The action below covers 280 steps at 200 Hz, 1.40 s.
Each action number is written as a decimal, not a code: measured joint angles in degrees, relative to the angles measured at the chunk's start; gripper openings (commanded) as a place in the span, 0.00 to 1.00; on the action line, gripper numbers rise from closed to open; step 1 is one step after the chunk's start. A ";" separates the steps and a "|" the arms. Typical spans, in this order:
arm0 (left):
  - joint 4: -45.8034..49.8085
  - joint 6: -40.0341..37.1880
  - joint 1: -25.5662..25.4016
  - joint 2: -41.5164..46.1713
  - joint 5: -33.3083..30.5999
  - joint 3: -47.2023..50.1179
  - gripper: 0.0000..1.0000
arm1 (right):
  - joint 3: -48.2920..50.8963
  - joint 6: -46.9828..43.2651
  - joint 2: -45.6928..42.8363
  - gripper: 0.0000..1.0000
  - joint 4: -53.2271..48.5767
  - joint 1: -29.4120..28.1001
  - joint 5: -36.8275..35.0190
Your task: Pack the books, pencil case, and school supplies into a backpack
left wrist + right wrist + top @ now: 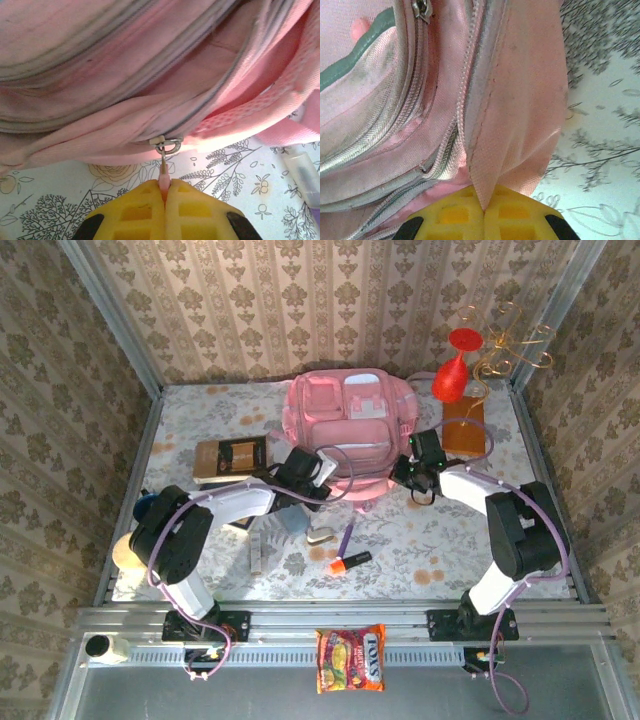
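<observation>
The pink backpack (345, 420) lies at the back middle of the table. My left gripper (318, 472) is at its front left edge, shut on the pink zipper pull (164, 179) that hangs from a metal slider (166, 145). At the backpack's front right corner my right gripper (410, 472) is shut on a fold of pink fabric (500, 165). A brown book (230, 458) lies left of the backpack. In front are a grey-blue pencil case (291, 519) partly under my left arm, a beige oblong piece (321, 536), a purple pen (347, 535), an orange-and-black marker (348, 563) and a pale stick (256, 555).
An orange-brown slab (463, 425), a red vase (452, 370) and a gold wire ornament (510, 350) stand at the back right. A snack packet (350, 658) lies on the rail below the table's near edge. Patterned walls close in three sides.
</observation>
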<state>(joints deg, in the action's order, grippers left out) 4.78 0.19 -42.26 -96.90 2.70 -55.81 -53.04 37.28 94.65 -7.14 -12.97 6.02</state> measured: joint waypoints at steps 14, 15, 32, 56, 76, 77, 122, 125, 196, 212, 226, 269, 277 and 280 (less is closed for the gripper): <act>0.00 -0.04 -0.09 0.02 0.22 0.00 0.00 | -2.51 -2.78 0.26 0.10 -3.06 0.44 -0.07; 0.00 -0.04 -0.09 0.00 0.28 0.00 0.00 | -2.67 -2.89 0.26 0.10 -3.23 0.46 -0.07; -0.09 0.13 -0.09 0.00 2.12 -0.24 0.00 | -6.91 -5.66 1.33 0.19 -7.17 0.92 -0.70; -0.17 2.51 -0.09 0.02 6.29 -1.38 0.00 | -9.60 -8.17 1.22 0.44 -9.53 1.81 -2.01; -0.35 4.81 -0.37 0.00 8.79 -2.32 0.00 | -8.13 -8.04 -1.55 0.61 -10.01 2.23 -1.99; -0.33 4.85 -0.39 0.00 8.87 -2.36 0.00 | -8.02 -8.04 -1.70 0.61 -10.01 2.23 -1.99; -0.15 6.27 -2.29 -1.55 11.23 -3.72 0.00 | 3.63 0.28 -10.60 0.83 -5.81 -1.31 1.64; -0.11 6.27 -2.29 -1.66 11.23 -3.72 0.00 | 4.17 0.68 -10.58 0.83 -5.33 -1.81 1.84; 1.46 5.97 -2.32 -2.01 9.73 -3.72 0.00 | 8.61 12.35 -4.31 0.35 5.57 -6.91 2.69; 1.79 5.55 -2.34 -2.01 8.66 -3.72 0.00 | 8.70 12.66 -4.33 0.24 5.57 -6.88 1.51; 2.29 4.87 -2.34 -2.01 7.37 -3.72 0.00 | 8.68 12.13 -4.37 0.17 5.25 -6.71 0.72; 3.19 2.12 -1.92 -2.01 4.59 -3.69 0.00 | 8.68 7.61 -6.19 0.07 3.43 -2.89 1.46; 3.10 1.86 -1.46 -2.01 4.72 -3.63 0.00 | 8.66 6.60 -6.49 0.07 2.99 -1.86 2.16; 3.06 1.81 -1.18 -2.01 4.81 -3.56 0.00 | 8.63 6.19 -6.60 0.06 2.73 -1.42 2.45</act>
<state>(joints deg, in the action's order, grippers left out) 7.84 2.00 -43.44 -98.91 7.51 -59.37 -44.40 43.46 88.05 -4.40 -14.39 8.47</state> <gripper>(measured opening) 0.045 0.124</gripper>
